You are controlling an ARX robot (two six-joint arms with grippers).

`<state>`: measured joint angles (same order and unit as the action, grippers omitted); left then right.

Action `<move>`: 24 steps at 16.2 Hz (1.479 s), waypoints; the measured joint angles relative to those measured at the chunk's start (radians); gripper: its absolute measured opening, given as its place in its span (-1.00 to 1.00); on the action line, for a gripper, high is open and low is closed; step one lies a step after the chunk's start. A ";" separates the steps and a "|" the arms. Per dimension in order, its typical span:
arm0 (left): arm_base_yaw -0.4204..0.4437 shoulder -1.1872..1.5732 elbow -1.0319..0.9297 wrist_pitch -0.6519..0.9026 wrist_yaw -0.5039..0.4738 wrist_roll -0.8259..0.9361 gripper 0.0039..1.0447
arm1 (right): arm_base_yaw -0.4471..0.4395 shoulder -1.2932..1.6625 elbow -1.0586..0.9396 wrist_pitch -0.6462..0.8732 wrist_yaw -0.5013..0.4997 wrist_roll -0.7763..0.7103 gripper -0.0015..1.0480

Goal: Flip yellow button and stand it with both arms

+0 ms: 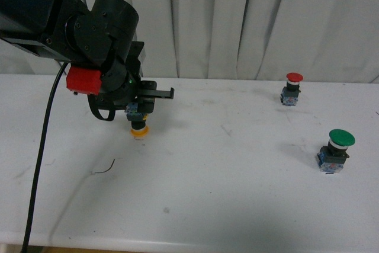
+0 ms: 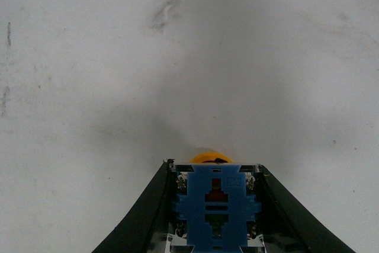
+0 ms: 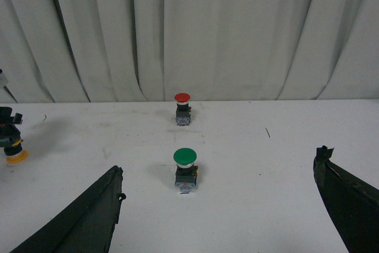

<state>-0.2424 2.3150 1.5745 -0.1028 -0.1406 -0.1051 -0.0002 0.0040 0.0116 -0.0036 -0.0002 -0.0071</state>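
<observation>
Counter (image 1: 207, 194): the green button (image 1: 337, 149) stands upright.
Right fingers (image 3: 89, 217): spread wide before the green button.
Left fingers (image 2: 145, 211): clamped on the yellow button (image 2: 216, 205).
Yellow button: held cap-down, far left of the green button.

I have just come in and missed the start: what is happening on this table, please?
The left pincer is shut on the yellow button. It grips the blue contact block, with the yellow cap pointing down, at or just above the white table; contact is unclear. The right pincer is open and holds nothing. The red button and the green button stand upright, cap up, on the robot's right side.
</observation>
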 joint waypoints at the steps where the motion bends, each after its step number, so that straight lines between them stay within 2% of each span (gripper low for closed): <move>1: -0.004 -0.025 -0.028 0.019 0.016 -0.002 -0.32 | 0.000 0.000 0.000 0.000 0.000 0.000 0.87; 8: -0.063 -0.405 -0.309 0.219 0.121 -0.008 -0.32 | 0.000 0.000 0.000 0.000 0.000 0.000 0.87; 11: -0.101 -0.708 -0.594 0.338 0.200 -0.011 -0.32 | 0.000 0.000 0.000 0.000 0.000 0.000 0.87; 14: -0.056 -0.888 -0.807 0.428 0.262 -0.060 -0.32 | 0.000 0.000 0.000 0.000 0.000 0.000 0.87; 15: -0.025 -0.924 -0.854 0.475 0.311 -0.100 -0.33 | 0.000 0.000 0.000 0.000 0.000 0.000 0.87; 18: 0.085 -0.953 -0.999 0.735 0.556 -0.332 -0.33 | 0.000 0.000 0.000 0.000 0.000 0.000 0.87; 21: 0.145 -0.867 -1.115 1.164 0.783 -0.676 -0.33 | 0.000 0.000 0.000 0.000 0.000 0.000 0.87; 22: 0.160 -0.819 -1.147 1.305 0.808 -0.793 -0.33 | 0.000 0.000 0.000 0.000 0.000 0.000 0.87; 23: 0.175 -0.778 -1.165 1.382 0.814 -0.910 -0.33 | 0.000 0.000 0.000 0.000 0.000 0.000 0.87; 24: 0.184 -0.748 -1.172 1.387 0.813 -1.009 -0.33 | 0.000 0.000 0.000 0.000 0.000 0.000 0.87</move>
<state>-0.0582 1.5673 0.4030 1.2842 0.6727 -1.1141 -0.0002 0.0040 0.0116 -0.0032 -0.0002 -0.0071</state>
